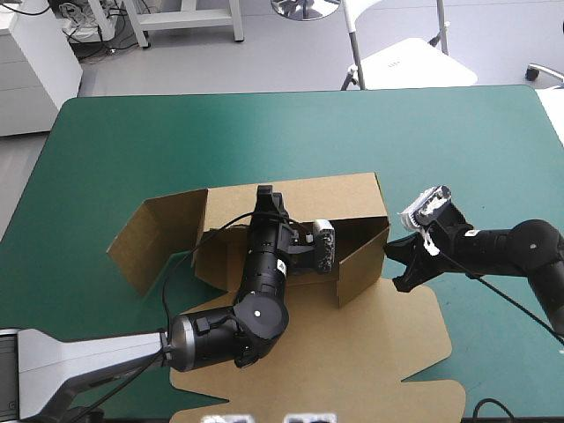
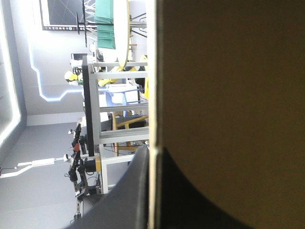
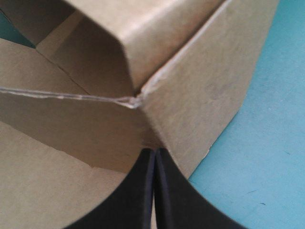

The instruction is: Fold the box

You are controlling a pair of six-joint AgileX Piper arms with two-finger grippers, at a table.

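The box sits in the middle of the worktop. Its back and right walls are up, the left wall leans out and the lid lies flat. About half done, I think. The left hand pinches the back wall. The right hand is clenched, with its tips at the right wall.

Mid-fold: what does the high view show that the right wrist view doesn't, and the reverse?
Only the high view: the left hand at the far wall of the box, and the side flap standing open on the left. Only the right wrist view: the right hand shut to a point, tips at the corner seam. Both: the brown corner wall and the teal-green cover.
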